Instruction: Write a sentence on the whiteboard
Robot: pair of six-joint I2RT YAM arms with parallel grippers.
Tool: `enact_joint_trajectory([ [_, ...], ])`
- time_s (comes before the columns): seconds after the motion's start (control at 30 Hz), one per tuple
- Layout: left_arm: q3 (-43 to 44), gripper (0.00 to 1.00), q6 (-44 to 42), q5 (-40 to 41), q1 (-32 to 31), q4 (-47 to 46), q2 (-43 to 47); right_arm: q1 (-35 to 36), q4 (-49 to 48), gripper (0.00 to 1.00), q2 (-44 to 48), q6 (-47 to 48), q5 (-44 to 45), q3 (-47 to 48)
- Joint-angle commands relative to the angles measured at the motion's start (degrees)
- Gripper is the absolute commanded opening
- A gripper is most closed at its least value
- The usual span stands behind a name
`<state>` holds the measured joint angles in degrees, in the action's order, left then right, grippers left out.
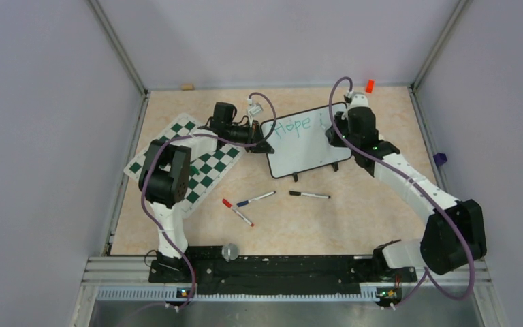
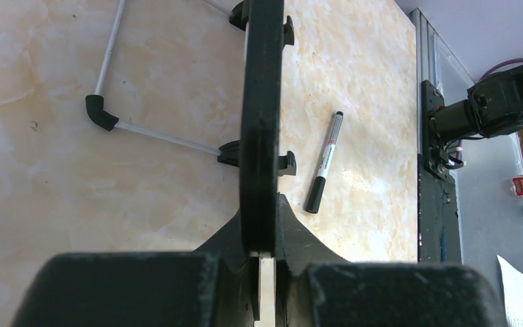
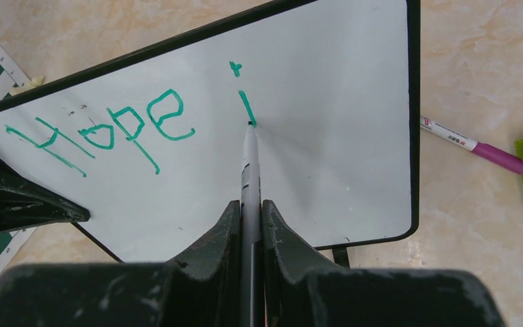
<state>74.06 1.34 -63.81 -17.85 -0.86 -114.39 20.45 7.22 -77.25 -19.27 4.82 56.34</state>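
Seemingly, right hand (image 3: 250, 218) presses marker (image 3: 248, 163) tip onto whiteboard (image 3: 327, 136).

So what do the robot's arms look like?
The left arm and right arm are both built from white tubes joined by chunky black blocks. A thin purple cable loops along each one. The left claw and right claw are black, with two wedge-shaped fingers each. A tiny green light glows on the right arm.
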Motion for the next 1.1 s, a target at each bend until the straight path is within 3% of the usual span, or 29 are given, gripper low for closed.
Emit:
enact_joint_trajectory([
  [0.0, -1.37, 0.0, -4.44, 1.94, -2.63, 6.04, -1.32, -0.71, -0.58, 0.0, 3.36, 0.4, 0.09, 3.84],
  [1.07, -1.19, 0.0, -4.69, 2.0, -2.7, 6.39, -1.49, -2.18, -2.41, 0.0, -1.78, -0.29, 0.64, 5.79],
])
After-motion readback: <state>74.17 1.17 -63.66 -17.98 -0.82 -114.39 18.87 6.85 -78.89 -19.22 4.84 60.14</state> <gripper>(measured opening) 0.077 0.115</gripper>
